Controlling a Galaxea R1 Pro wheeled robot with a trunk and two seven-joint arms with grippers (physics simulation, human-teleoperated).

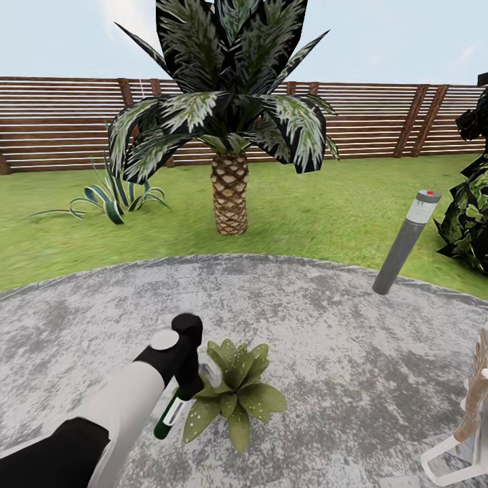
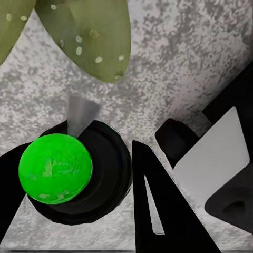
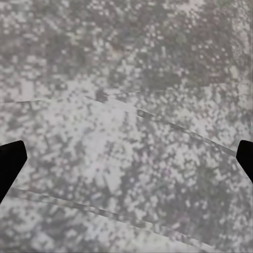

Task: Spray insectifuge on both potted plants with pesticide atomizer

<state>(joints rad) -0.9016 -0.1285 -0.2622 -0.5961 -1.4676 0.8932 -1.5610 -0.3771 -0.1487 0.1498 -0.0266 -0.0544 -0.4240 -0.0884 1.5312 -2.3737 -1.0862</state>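
- One pesticide atomizer [image 1: 171,411] hangs in our left claw [image 1: 184,388], a slim dark green bottle with a white band, tilted so its base points down toward us and its top points up toward the plant.
- In the left wrist view the atomizer [image 2: 74,174] appears end-on as a bright green round face inside a dark ring, pinched between the dark fingers [image 2: 163,211] of the left claw, so we judge that claw clamped on it.
- A faint grey wedge [image 2: 81,113] fans out from the bottle toward a speckled leaf; it may be insectifuge mist, but we cannot be sure.
- Just beside the bottle, on its right, sits one potted plant [image 1: 235,390], a low rosette of broad green leaves with pale specks on several; its nearest leaf [image 2: 87,34] lies close ahead of the nozzle.
- The coming move turns on this: the bottle's long axis already leans toward the rosette, and the left arm is the one beside it.
- Our right claw [image 3: 126,158] shows two dark fingertips [image 3: 10,161] set wide apart over bare grey stone patio [image 1: 325,325], holding nothing.
- Farther out stand a grey bollard lamp [image 1: 407,240], a palm [image 1: 229,190], the lawn and a slatted wooden fence [image 1: 61,122].
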